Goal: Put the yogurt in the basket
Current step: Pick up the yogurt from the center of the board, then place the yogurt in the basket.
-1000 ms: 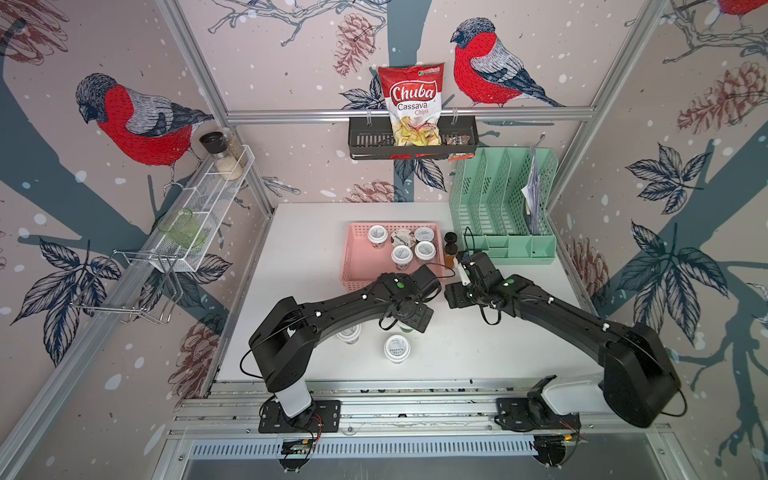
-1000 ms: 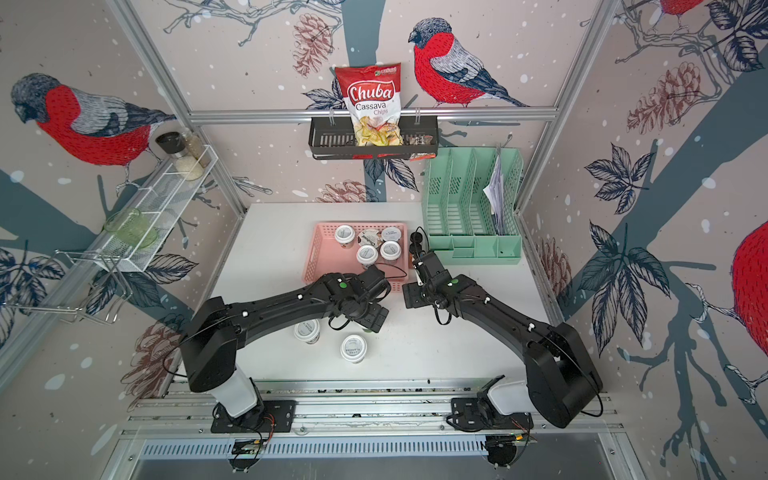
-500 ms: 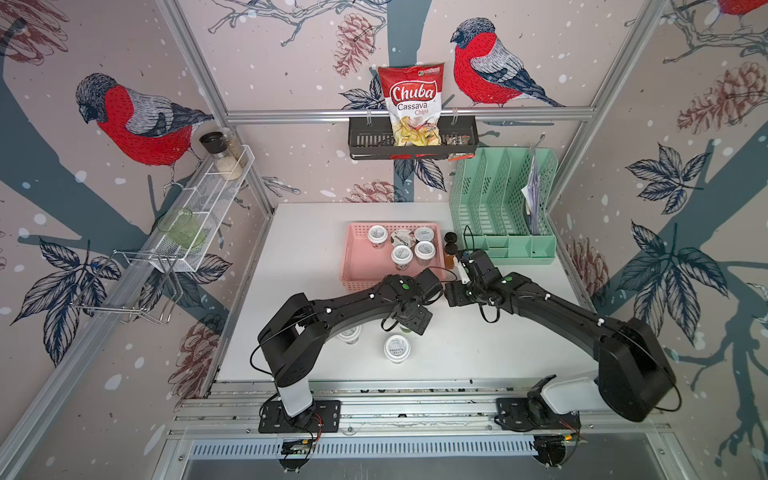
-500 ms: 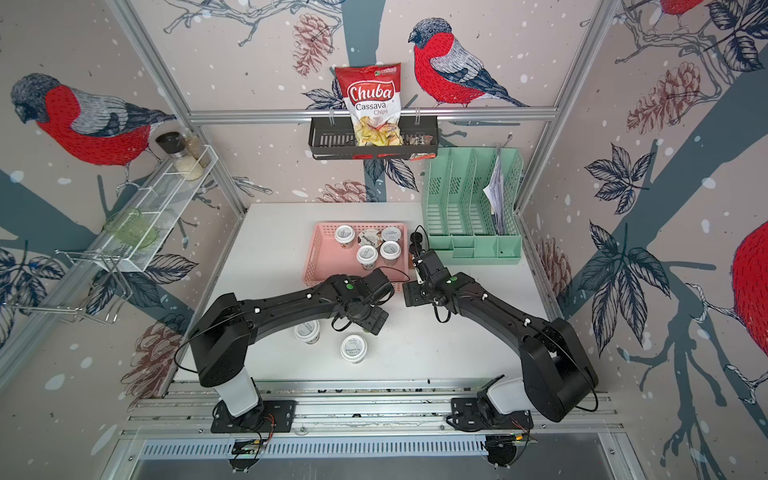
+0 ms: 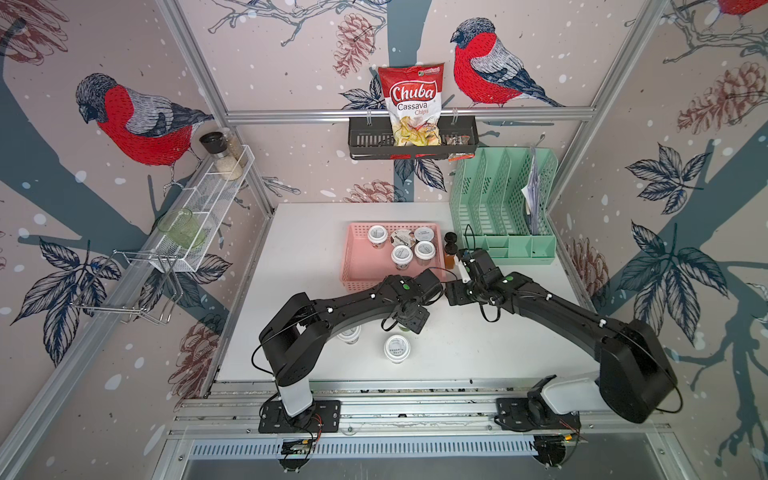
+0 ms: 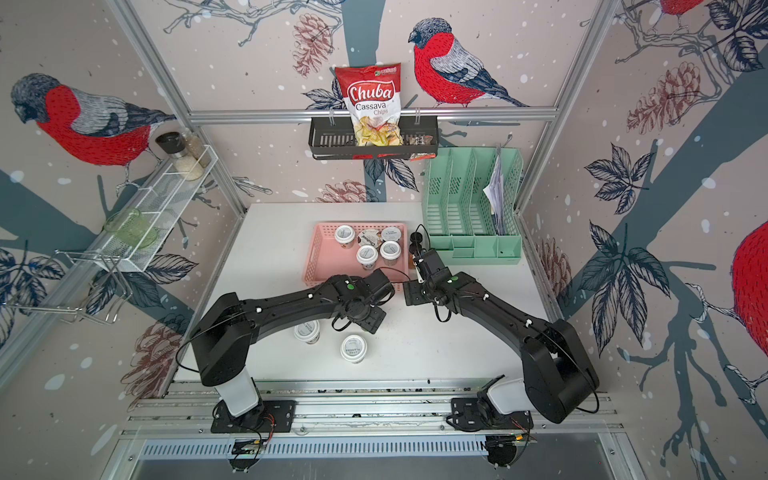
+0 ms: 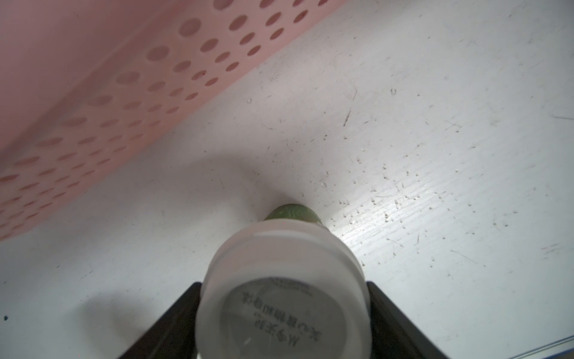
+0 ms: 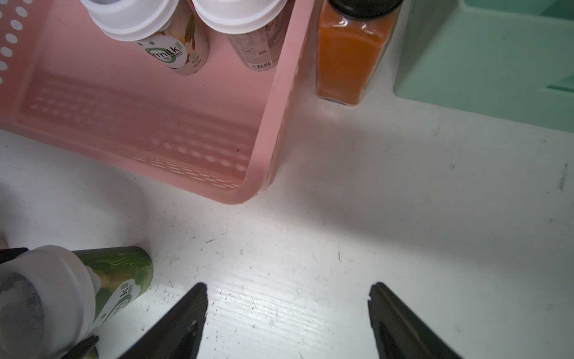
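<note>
Gripping: left tool (image 7: pixel 283 290) closed on the green-sided yogurt cup with a white foil lid (image 7: pixel 284 248), its dark fingers pressed to both sides of the lid rim, apparently ready to lift. The cup seems to stand on the white counter (image 7: pixel 435 124) just beside the near wall of the pink perforated plastic basket (image 7: pixel 93 93).
Idle: right tool (image 8: pixel 289 286) has its jaws wide and empty, above bare counter by the basket's corner, clear of the left arm.
In basket: five, made up of four small white-lidded cups (image 5: pixel 377 234) and one wider cup with a white-and-brown lid (image 5: pixel 401 240), clustered at the far right, which leaves the near floor free.
On counter: three, made up of the gripped cup, a loose white-lidded cup (image 5: pixel 397 349) and a second white-lidded cup (image 6: pixel 306 331) partly under the left arm.
Total cups: eight.
</note>
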`<action>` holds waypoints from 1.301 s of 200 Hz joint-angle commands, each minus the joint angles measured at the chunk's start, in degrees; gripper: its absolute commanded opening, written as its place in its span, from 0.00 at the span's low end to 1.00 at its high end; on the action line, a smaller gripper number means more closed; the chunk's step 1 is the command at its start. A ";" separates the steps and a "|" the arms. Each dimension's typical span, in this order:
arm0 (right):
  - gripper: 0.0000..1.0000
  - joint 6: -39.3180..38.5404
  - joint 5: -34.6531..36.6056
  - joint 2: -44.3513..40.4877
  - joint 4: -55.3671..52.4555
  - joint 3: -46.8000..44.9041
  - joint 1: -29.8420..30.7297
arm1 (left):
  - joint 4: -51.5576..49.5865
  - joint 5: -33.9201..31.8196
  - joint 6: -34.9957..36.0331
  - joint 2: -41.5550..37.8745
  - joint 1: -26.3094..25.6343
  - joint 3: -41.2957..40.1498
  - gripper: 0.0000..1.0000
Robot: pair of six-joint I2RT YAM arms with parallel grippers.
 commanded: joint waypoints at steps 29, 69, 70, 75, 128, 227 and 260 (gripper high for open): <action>0.84 -0.35 0.12 -0.32 1.01 0.27 -0.20 | -0.96 -0.29 0.19 0.05 -0.17 0.62 0.76; 0.84 -0.32 0.31 -0.32 0.96 0.15 -0.29 | -1.53 -0.72 0.25 -0.51 -0.21 1.00 0.75; 0.84 -0.31 0.31 -0.30 0.98 0.20 -0.33 | -1.51 -0.77 0.25 -0.52 -0.20 0.98 0.75; 0.84 -0.37 0.31 -0.27 0.92 0.22 -0.25 | -1.70 -0.89 0.42 -0.62 -0.25 1.12 0.75; 0.84 -0.44 0.41 -0.07 0.90 0.42 -0.29 | -4.84 -3.47 1.23 -1.41 0.20 3.96 0.76; 0.84 -0.38 0.31 -0.08 0.89 0.53 -0.62 | -11.57 -5.86 5.35 -6.38 8.09 12.90 0.76; 0.84 -0.30 0.22 -0.18 0.92 0.42 -0.73 | -12.20 -7.80 8.11 -5.64 13.92 16.15 0.77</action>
